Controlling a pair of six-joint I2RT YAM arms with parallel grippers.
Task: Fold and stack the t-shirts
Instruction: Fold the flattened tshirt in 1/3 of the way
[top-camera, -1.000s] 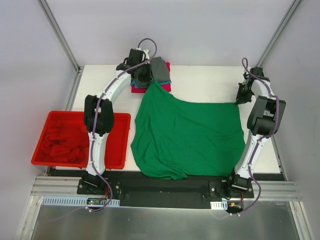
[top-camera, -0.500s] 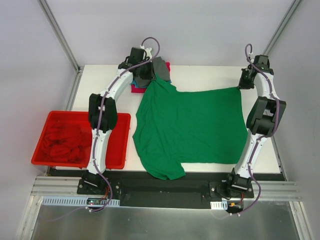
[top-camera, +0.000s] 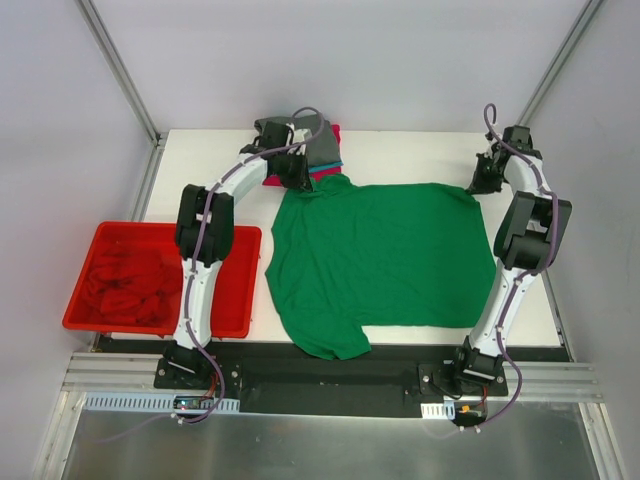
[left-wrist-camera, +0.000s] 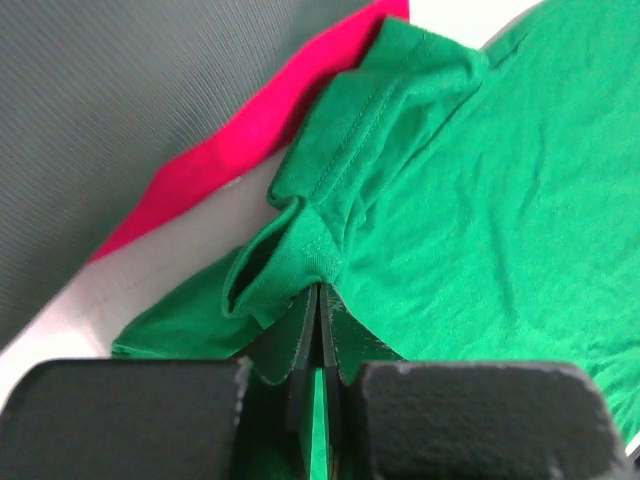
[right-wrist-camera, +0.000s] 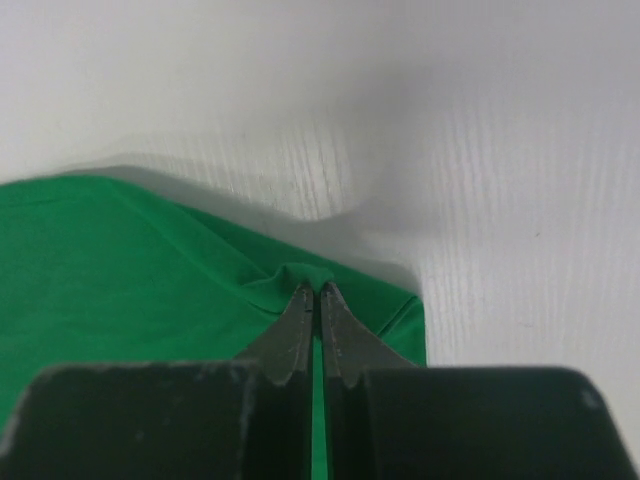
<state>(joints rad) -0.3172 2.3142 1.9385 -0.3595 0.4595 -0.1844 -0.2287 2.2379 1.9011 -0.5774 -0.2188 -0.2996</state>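
A bright green t-shirt (top-camera: 380, 260) lies spread on the white table, one sleeve hanging over the near edge. My left gripper (top-camera: 298, 178) is shut on its far left corner (left-wrist-camera: 300, 260), beside a stack of folded tees: grey (top-camera: 318, 140) on top, teal and magenta (top-camera: 333, 172) below. In the left wrist view the magenta (left-wrist-camera: 240, 130) and grey (left-wrist-camera: 120, 90) tees lie just behind the pinched green cloth. My right gripper (top-camera: 478, 182) is shut on the shirt's far right corner (right-wrist-camera: 310, 275), low over the table.
A red plastic bin (top-camera: 240, 290) holding red cloth (top-camera: 125, 280) stands at the table's left near edge. Metal frame posts rise at the back corners. White table (top-camera: 420, 150) shows behind the green shirt.
The left gripper has lowered the shirt's far left corner, while the right gripper has moved only a little. The shirt went from hanging in a sagging sheet to lying flat on the table.
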